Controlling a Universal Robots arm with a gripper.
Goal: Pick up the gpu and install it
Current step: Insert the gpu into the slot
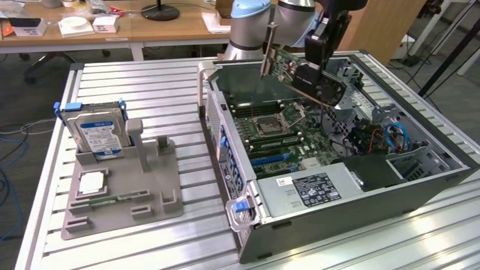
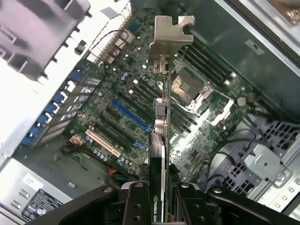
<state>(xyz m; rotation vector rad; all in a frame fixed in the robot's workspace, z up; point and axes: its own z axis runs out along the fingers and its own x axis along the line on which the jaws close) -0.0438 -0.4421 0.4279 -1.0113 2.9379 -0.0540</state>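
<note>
The gpu [image 1: 294,66] hangs tilted in the air above the open computer case [image 1: 420,194], over the motherboard [image 1: 274,132]. It is a thin card with a green board, a black cooler and a metal bracket. My gripper [image 1: 315,59] is shut on it from above. In the wrist view the gpu [image 2: 158,154] appears edge-on between my fingers [image 2: 136,206], its silver bracket pointing away from me, and my gripper [image 2: 161,208] clamps the card's near end. Beneath it lie the motherboard [image 2: 108,93] and its long blue slot [image 2: 131,115], with a clear gap between card and board.
A grey fixture [image 1: 123,185] on the slatted table at the exterior view's left holds an upright silver hard drive [image 1: 94,132] and a flat green memory stick [image 1: 112,198]. Inside the case are a power supply [image 1: 315,188], cables and a drive cage [image 2: 267,164].
</note>
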